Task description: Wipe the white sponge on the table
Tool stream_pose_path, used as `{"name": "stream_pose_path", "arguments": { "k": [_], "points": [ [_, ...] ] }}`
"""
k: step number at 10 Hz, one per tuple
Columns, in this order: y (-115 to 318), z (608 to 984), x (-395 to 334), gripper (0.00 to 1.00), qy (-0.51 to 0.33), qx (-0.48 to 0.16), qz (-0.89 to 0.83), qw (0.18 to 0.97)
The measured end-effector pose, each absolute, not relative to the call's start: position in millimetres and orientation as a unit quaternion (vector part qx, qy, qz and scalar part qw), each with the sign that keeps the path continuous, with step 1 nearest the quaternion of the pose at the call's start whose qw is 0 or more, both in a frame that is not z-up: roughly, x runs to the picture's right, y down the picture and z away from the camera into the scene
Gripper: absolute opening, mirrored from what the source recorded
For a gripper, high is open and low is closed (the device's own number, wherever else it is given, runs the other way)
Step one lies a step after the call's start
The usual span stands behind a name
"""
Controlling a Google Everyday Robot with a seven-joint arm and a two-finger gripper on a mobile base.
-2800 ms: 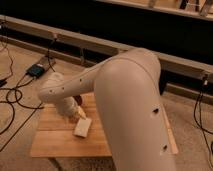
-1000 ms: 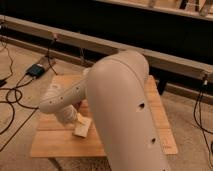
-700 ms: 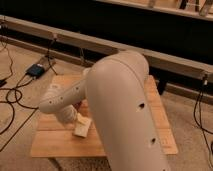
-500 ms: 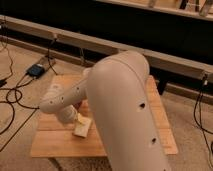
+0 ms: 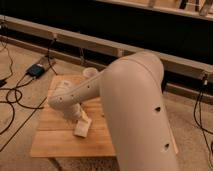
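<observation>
Camera view: hand [image 5: 78, 117] is low on the white sponge [image 5: 82, 129], left of centre on the wooden surface [image 5: 52, 141]; whether it grips the sponge cannot be told. Recommendation: press down evenly and stroke flat along the planks, well inside the edges.

Speckled beige floor [image 5: 192, 117], black cables [image 5: 14, 98] trailing left; long dark wall panel [image 5: 125, 25] behind, pale horizontal rail [image 5: 75, 38] low along it
</observation>
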State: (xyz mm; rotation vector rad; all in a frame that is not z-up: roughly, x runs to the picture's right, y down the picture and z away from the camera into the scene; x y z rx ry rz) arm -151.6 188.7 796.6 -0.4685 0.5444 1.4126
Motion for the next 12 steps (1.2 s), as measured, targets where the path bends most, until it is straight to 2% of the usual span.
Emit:
{"name": "stream_pose_path", "arguments": {
  "k": [12],
  "points": [
    [194.3, 804.0, -152.8, 0.65, 0.247, -0.198, 0.611, 0.725]
  ]
}}
